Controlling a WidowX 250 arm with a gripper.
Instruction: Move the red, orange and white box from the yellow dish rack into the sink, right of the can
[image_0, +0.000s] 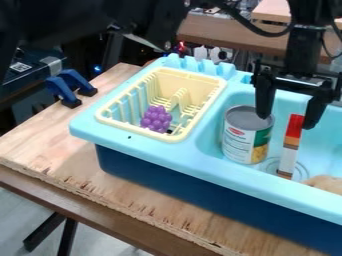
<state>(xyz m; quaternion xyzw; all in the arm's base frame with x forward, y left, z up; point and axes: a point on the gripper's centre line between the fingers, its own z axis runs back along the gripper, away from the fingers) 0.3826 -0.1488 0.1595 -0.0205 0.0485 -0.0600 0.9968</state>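
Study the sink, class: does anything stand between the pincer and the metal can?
Nothing visible stands between the pincer and the metal can; one finger overlaps its rim in this view. The red-topped item is beside the can.

In the light-blue sink (247, 179), a can (247, 136) stands by the left wall, blocking that side. A slim block (290, 147) with a red top rises to its right — only a narrow gap separates them. Wider room lies right of the block, bounded at the near side by a tan object (326, 183). A flat divider (206, 122) offers a strip between the basin and the yellow rack (137, 131), where raised ribs and purple grapes (157, 119) restrict access.
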